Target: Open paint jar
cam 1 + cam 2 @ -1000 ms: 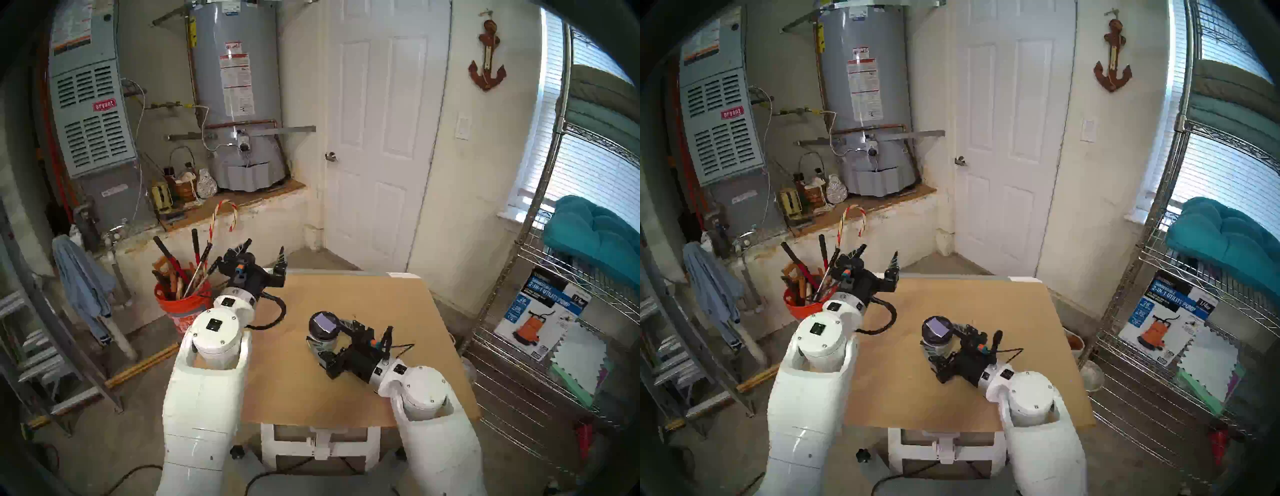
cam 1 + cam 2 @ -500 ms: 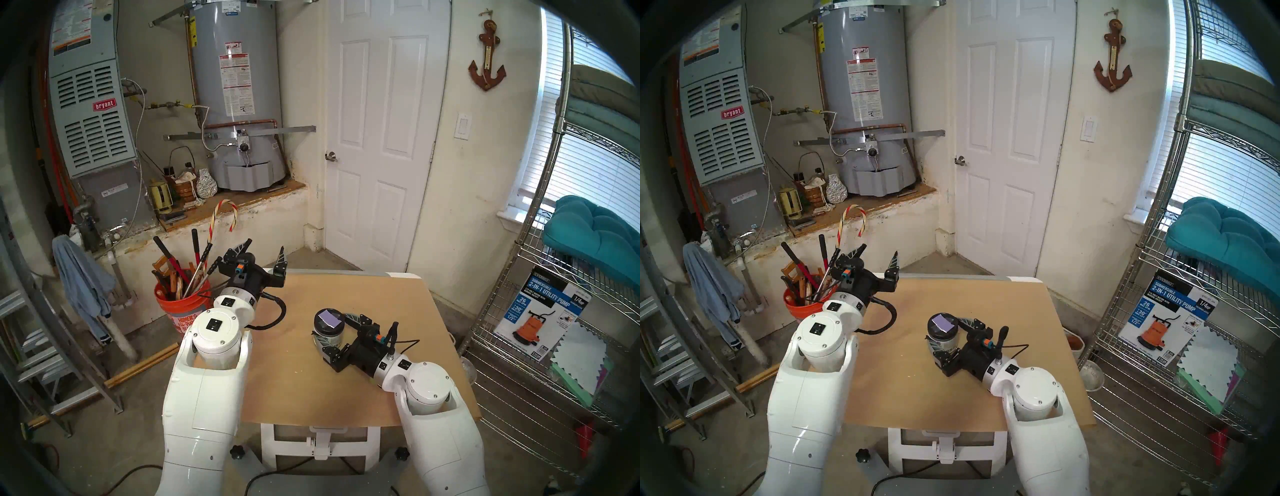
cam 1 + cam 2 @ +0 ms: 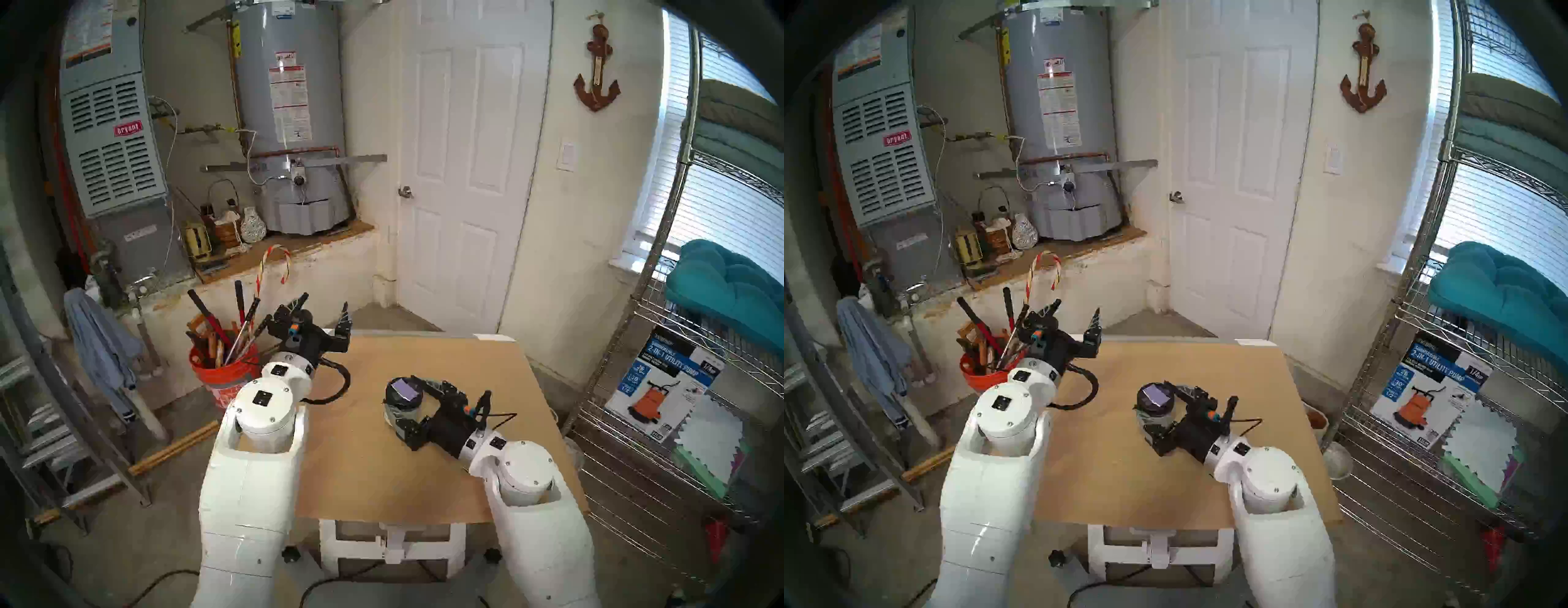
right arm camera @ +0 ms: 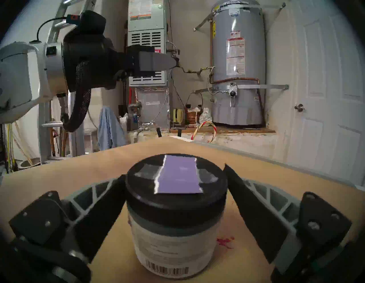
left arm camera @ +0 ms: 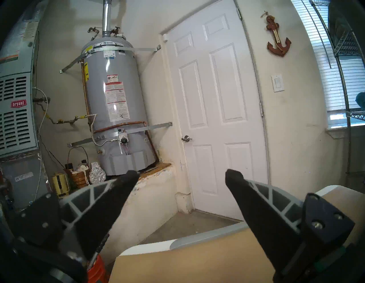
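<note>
jar: the paint jar point(image 4: 173, 233) sits upright on the brown table point(image 3: 382, 479), a bit left of the middle, lid side up
lid: black screw lid point(image 4: 175, 189) is on, with a lilac patch point(image 4: 178, 174) stuck across the top
label: white wrap with a barcode point(image 4: 167, 269) low on the side facing the right wrist camera
right gripper: the right gripper point(image 4: 175, 177) comes in level from the jar's 4 o'clock in the head view, one finger on each side of the lid
right grip state: jaws spread wide. The finger point(image 4: 102, 207) at 9 o'clock in the wrist view looks to be right against the lid edge, and the one at 3 o'clock has a sliver of table showing between it and the lid, so it's not clamping anything
stain: small red splat point(image 4: 225, 241) on the table just beside the jar's base, at 4 o'clock in the wrist view
left gripper: the left gripper point(image 5: 181, 175) hangs over the far left corner of the table, around 11 o'clock from the jar and well apart from it, pointing at the door point(image 5: 215, 110)
left grip state: wide open, nothing in it
bucket: orange bucket point(image 3: 222, 375) stuffed with tools on the floor, off the table's left edge
background: grey water heater point(image 3: 292, 114) up at 12 o'clock, wire shelf rack point(image 3: 695, 382) at 3 o'clock
</note>
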Tool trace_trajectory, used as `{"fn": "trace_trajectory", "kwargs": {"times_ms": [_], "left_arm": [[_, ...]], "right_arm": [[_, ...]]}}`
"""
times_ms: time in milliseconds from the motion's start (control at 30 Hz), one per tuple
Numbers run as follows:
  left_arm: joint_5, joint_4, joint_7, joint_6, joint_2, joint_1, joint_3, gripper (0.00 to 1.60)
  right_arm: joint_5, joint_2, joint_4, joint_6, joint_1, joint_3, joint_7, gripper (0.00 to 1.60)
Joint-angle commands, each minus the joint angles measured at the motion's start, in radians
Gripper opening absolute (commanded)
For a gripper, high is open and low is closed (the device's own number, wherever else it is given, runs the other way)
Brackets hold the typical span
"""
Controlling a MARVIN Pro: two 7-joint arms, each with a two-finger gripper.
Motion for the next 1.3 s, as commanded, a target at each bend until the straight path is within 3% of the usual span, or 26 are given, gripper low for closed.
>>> {"fn": "trace_trajectory", "kwargs": {"times_ms": [0,567,600,767,1067,1267], "left_arm": [[0.002,-0.022,0.001,-0.002,0.001,-0.009,0.0,1.6],[0.001,-0.021,0.001,-0.003,0.001,-0.01,0.0,1.6],[0.001,-0.021,0.001,-0.003,0.001,-0.01,0.0,1.6],[0.001,-0.021,0.001,-0.003,0.001,-0.01,0.0,1.6],[0.002,-0.023,0.001,-0.002,0.001,-0.009,0.0,1.6],[0.001,-0.02,0.001,-0.004,0.001,-0.01,0.0,1.6]], "right_arm": [[0.011,-0.011,-0.032,0.01,0.026,-0.009,0.002,1.6],[0.05,-0.014,-0.073,0.022,0.047,0.047,0.007,1.6],[0.082,-0.019,-0.081,0.05,0.061,0.063,0.0,1.6],[0.097,-0.019,-0.092,0.074,0.081,0.084,0.009,1.6],[0.093,-0.012,-0.111,0.069,0.024,0.073,0.042,1.6],[0.188,-0.024,-0.163,0.109,0.052,0.147,0.012,1.6]]}}
